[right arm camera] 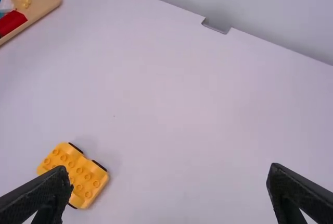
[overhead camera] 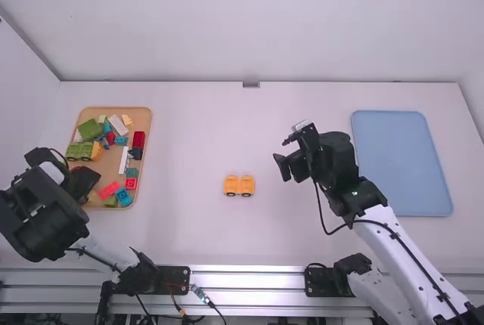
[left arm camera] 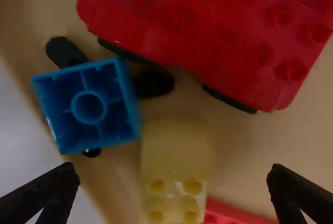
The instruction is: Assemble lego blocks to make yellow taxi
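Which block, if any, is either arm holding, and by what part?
Nothing is held: the left tool is open over the tray, and the right tool is open, away from the yellow wheeled base.

Soft brightness — dimmer left wrist view

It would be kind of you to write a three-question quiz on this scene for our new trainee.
1. True or false: the left gripper and the right gripper both have their fingers apart.
2. What lies on the table between the two trays?
A) a green block
B) a yellow wheeled piece
C) a red wheeled piece
3. Fill in: the tray nearer the right arm is coloured ____.

Key: 1 true; 2 B; 3 blue.
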Tool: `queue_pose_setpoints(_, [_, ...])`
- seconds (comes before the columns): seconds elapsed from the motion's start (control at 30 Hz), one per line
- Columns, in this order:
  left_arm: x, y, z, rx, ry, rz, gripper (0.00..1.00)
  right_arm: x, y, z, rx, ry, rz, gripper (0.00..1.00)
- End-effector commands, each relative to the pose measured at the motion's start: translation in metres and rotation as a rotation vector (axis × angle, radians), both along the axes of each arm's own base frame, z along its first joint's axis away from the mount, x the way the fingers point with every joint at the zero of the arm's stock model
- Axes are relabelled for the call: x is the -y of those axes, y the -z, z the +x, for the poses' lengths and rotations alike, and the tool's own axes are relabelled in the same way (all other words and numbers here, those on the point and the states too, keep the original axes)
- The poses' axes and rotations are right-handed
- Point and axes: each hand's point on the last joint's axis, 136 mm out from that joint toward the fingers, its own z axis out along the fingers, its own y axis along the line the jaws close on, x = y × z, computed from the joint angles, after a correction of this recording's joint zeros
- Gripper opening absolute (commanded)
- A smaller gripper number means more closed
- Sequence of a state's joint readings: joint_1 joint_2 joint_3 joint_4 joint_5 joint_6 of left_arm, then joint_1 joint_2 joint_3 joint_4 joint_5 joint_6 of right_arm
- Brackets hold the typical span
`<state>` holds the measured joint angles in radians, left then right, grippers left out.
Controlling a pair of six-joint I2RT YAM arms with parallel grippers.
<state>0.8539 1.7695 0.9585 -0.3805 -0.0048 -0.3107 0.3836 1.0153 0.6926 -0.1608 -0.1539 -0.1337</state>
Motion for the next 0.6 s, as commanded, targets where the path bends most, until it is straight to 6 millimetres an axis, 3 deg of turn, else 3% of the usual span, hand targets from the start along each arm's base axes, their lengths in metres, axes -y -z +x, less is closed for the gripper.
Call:
queue_pose_setpoints(0.0, [0.02,0.0085,0.0117,0.049,0.094,-0.059,0.86,-0.0025,-0.0126,0.0035,0.024,-0.002,0.012,0.99])
queue_pose_setpoints(0.13, [0.0216,0.0077,0.014,0.049,0.105,-0.059,0.74,-0.0025,-0.0123,0.0033,0.023,-0.003,0.012,0.99])
queue_pose_setpoints(0.23, [0.0203,0.0067,0.0133,0.049,0.098,-0.061,0.74,-0.0025,-0.0121,0.0032,0.022,-0.003,0.011,0.99])
queue_pose_setpoints(0.37, [0.0235,0.0047,0.0141,0.038,0.106,-0.072,0.82,-0.0025,-0.0123,0.0033,0.023,-0.003,0.012,0.99])
queue_pose_setpoints(0.57, [0.0202,0.003,0.0172,0.049,0.106,-0.059,0.79,-0.0024,-0.012,0.0031,0.021,-0.003,0.011,0.99])
